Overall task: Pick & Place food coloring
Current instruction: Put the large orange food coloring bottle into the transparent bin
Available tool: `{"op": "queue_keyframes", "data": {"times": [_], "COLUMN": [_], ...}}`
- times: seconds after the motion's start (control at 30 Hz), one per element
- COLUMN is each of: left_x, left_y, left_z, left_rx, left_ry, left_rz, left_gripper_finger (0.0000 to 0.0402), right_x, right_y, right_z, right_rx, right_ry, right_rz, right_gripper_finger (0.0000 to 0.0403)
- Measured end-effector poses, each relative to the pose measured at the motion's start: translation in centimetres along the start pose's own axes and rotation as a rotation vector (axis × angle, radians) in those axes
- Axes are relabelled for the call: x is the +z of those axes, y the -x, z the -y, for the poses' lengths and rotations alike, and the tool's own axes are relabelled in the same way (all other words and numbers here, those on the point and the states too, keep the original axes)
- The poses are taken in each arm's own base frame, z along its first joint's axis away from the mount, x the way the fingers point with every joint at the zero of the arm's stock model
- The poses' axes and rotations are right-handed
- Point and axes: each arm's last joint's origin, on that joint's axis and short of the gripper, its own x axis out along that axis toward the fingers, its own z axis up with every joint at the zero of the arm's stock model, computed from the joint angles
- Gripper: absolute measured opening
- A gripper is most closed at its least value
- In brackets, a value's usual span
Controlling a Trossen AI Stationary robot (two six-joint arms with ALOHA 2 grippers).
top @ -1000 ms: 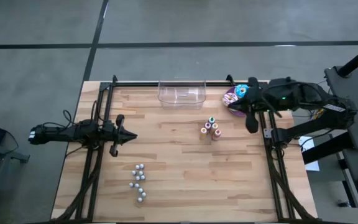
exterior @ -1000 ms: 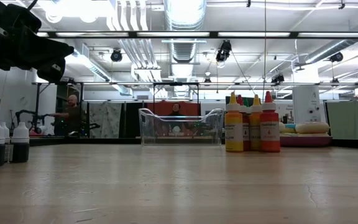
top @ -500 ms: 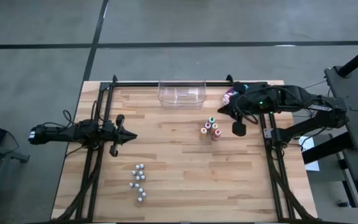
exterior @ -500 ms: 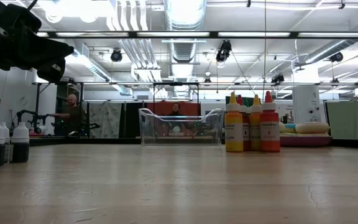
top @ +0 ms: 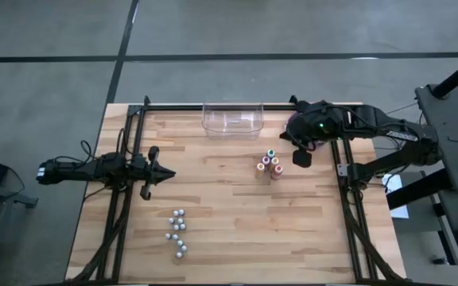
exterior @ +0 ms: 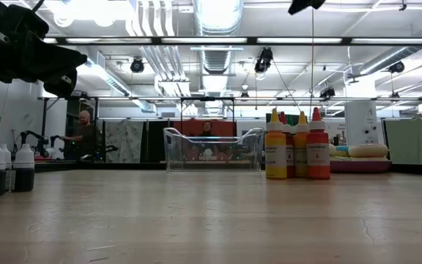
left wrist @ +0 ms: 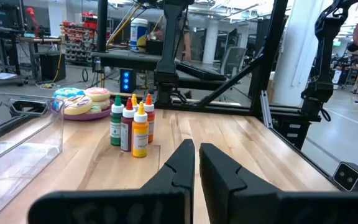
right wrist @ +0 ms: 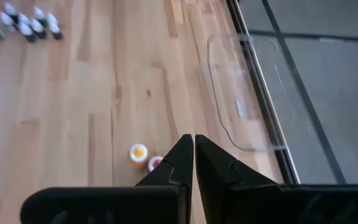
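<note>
The food coloring (top: pixel 270 164) is a tight cluster of small bottles with coloured caps, standing upright on the wooden table right of centre. It also shows in the low view (exterior: pixel 297 150) and the left wrist view (left wrist: pixel 132 124). My right gripper (top: pixel 285 139) is shut and hangs high above the table, just to the right of and beyond the bottles. It slants down toward them, and two caps (right wrist: pixel 138 152) show beside its fingers (right wrist: pixel 193 152). Its tip (exterior: pixel 306 6) shows at the low view's top edge. My left gripper (top: pixel 168 175) is shut, level, at the table's left.
A clear plastic container (top: pixel 232 119) stands at the far edge, left of my right arm. A plate of frosted doughnuts (left wrist: pixel 79 102) sits at the far right, mostly under that arm. Several small white-capped dark bottles (top: pixel 177 234) stand near the front left.
My right gripper has moved a little toward the left, over the doughnut plate and closer to the food coloring. It has sunk a little and tipped further downward, staying shut. Its tip has come into the low view's top edge.
</note>
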Motion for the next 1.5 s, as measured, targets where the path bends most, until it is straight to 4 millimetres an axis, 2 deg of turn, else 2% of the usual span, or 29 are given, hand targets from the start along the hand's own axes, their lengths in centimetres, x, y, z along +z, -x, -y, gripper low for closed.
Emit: {"op": "queue_keyframes", "data": {"times": [0.27,0.5,0.93,1.3,1.5], "left_x": [0.0,0.0,0.0,0.0,0.0], "left_y": [0.0,0.0,0.0,0.0,0.0], "left_z": [0.0,0.0,0.0,0.0,0.0], "left_rx": [0.000,0.000,0.000,0.000,0.000], "left_ry": [0.000,0.000,0.000,0.000,0.000], "left_rz": [0.000,0.000,0.000,0.000,0.000], "left_gripper_finger": [0.0000,0.0000,0.0000,0.0000,0.0000], "right_x": [-1.3,-2.7,-4.9,-5.0,-5.0], "right_y": [-0.5,-1.3,-4.2,-7.1,-8.0], "right_z": [0.5,0.2,-2.4,-4.8,-5.2], "right_rx": [-0.012,-0.021,-0.002,0.017,0.004], "right_ry": [-0.019,-0.159,-0.275,-0.315,-0.352], "right_rz": [-0.138,-0.249,-0.343,-0.372,-0.398], "right_gripper_finger": [0.0009,0.0009,0.0009,0.0010,0.0041]}}
